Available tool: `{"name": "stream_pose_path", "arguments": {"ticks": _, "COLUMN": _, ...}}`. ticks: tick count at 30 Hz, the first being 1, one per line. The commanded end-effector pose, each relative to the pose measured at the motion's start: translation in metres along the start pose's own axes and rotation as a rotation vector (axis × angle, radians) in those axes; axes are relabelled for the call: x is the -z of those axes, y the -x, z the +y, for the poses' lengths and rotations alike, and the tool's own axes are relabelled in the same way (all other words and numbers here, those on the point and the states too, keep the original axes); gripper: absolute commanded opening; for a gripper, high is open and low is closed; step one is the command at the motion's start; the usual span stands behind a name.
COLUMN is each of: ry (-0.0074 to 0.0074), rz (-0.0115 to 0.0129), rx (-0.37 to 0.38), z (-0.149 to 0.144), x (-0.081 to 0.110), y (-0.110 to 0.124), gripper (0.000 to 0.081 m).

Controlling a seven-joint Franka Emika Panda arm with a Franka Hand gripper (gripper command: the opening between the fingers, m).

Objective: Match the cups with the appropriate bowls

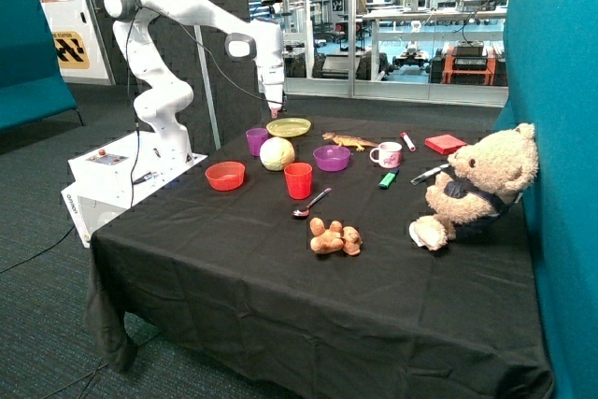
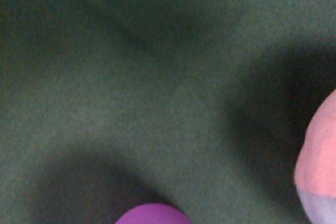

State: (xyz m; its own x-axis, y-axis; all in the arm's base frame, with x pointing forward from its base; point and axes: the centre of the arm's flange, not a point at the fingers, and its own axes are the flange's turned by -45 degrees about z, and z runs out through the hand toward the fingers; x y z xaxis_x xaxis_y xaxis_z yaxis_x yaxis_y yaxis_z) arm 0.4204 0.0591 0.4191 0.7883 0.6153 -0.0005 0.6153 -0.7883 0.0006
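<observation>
The purple cup (image 1: pixel 256 141) stands upright near the table's back edge, next to the yellow-green plate. Further forward, the red cup (image 1: pixel 298 180) is upright between the two bowls. The purple bowl (image 1: pixel 332 158) lies behind and beside the red cup, and the red-orange bowl (image 1: pixel 225 176) sits near the table edge closest to the robot base. Both bowls look empty. My gripper (image 1: pixel 274 111) hangs above the cloth between the purple cup and the plate, touching nothing. In the wrist view the purple cup's rim (image 2: pixel 152 214) shows at the frame edge over dark cloth.
A yellow-green plate (image 1: pixel 289 127), a pale green ball (image 1: pixel 277 153), a spoon (image 1: pixel 311 204), a toy lizard (image 1: pixel 349 141), a pink-and-white mug (image 1: pixel 387 154), markers (image 1: pixel 387 179), a red box (image 1: pixel 446 144), brown lumps (image 1: pixel 334 237) and a teddy bear (image 1: pixel 476 186) share the table.
</observation>
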Motion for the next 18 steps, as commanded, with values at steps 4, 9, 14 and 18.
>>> {"name": "stream_pose_path", "arguments": {"ticks": 4, "ry": -0.0006, "rz": 0.0005, "rx": 0.013, "z": -0.005, "x": -0.003, "y": 0.016, "gripper": 0.0380}}
{"name": "stream_pose_path", "arguments": {"ticks": 9, "ry": -0.0006, "rz": 0.0005, "rx": 0.012, "z": -0.003, "x": -0.007, "y": 0.025, "gripper": 0.0378}}
{"name": "stream_pose_path", "arguments": {"ticks": 14, "ry": -0.0006, "rz": 0.0005, "rx": 0.003, "z": -0.001, "x": -0.014, "y": 0.037, "gripper": 0.0378}}
{"name": "stream_pose_path", "arguments": {"ticks": 18, "ry": -0.0005, "rz": 0.0005, "rx": 0.042, "z": -0.008, "x": -0.019, "y": 0.046, "gripper": 0.0381}}
